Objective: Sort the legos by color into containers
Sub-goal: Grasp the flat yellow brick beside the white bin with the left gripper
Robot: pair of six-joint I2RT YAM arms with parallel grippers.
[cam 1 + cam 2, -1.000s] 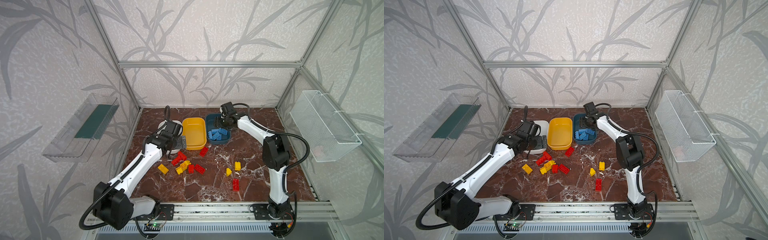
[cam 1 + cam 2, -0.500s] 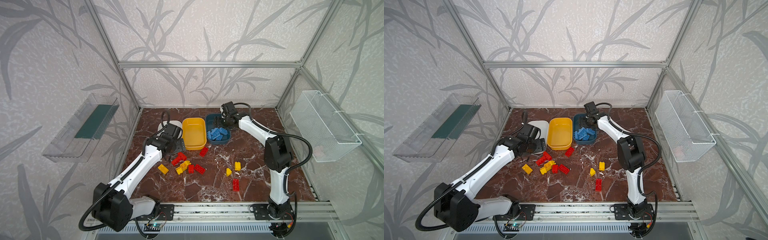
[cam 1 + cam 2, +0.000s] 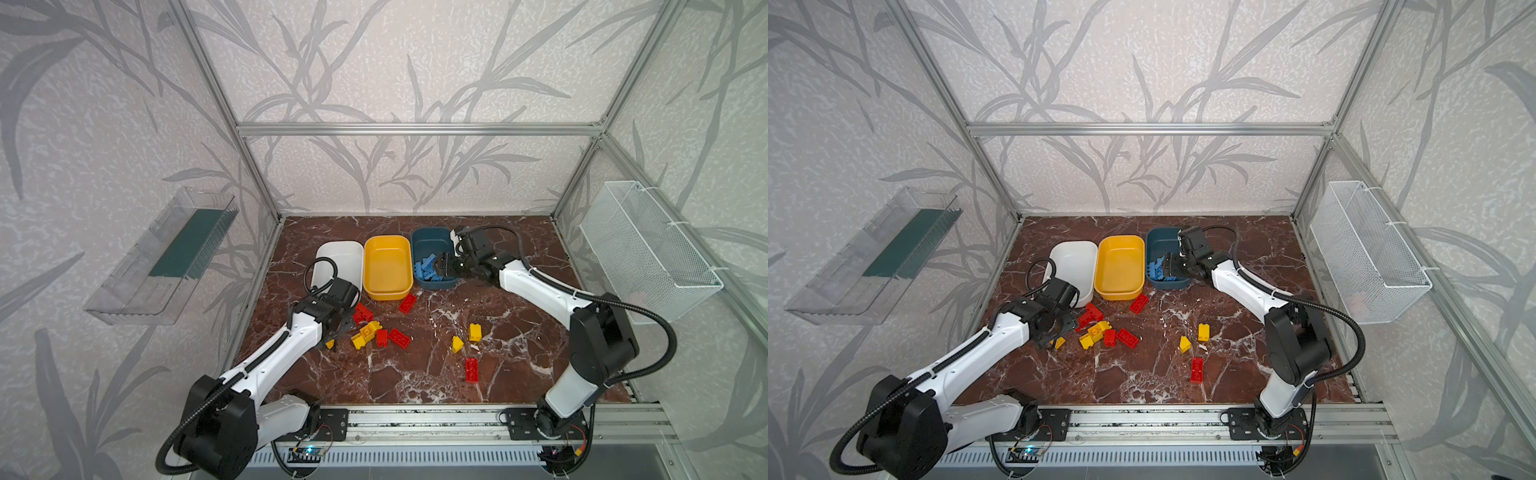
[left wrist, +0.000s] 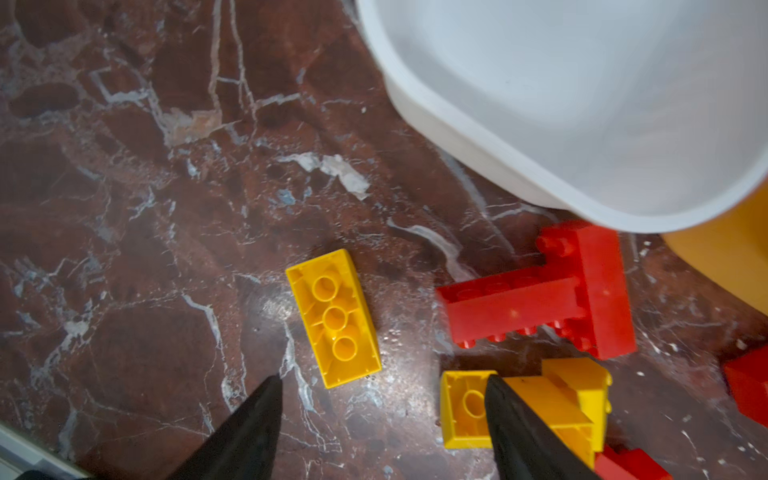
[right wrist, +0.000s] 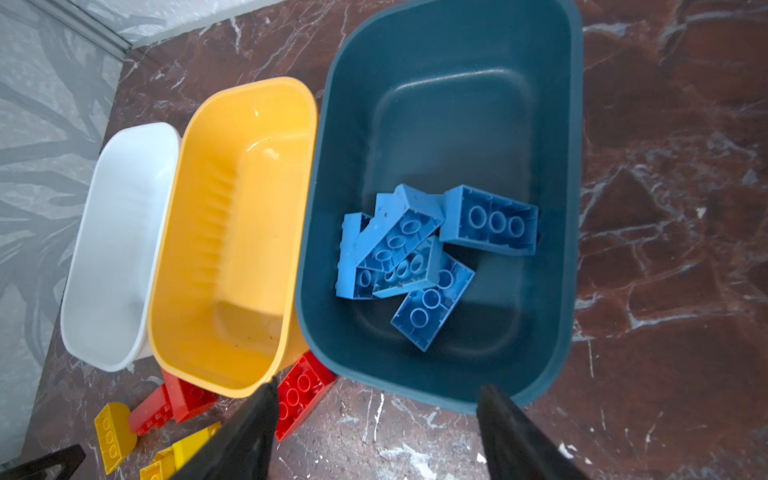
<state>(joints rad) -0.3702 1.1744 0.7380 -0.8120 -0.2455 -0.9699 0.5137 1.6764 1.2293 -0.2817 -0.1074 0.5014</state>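
Blue bricks [image 5: 415, 257] are heaped in the teal tub [image 5: 457, 62]; the yellow tub [image 5: 249, 124] and white tub [image 5: 120, 208] are empty. A yellow brick [image 4: 334, 318] is seen just ahead of the spread left gripper [image 4: 382, 380]; the right gripper [image 5: 378, 386] is likewise spread.

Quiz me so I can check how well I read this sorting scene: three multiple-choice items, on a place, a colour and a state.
1. Where do the blue bricks lie? A. in the dark blue tub B. in the wire basket C. in the clear tray
2. What colour is the middle tub? A. white B. yellow C. red
3. How is the left claw? A. shut on a red brick B. open and empty C. open inside a tub
1 A: the right wrist view shows them piled there. 2 B: it stands yellow between the white tub and the dark blue one. 3 B: its fingers stand apart above the table, nothing between them.
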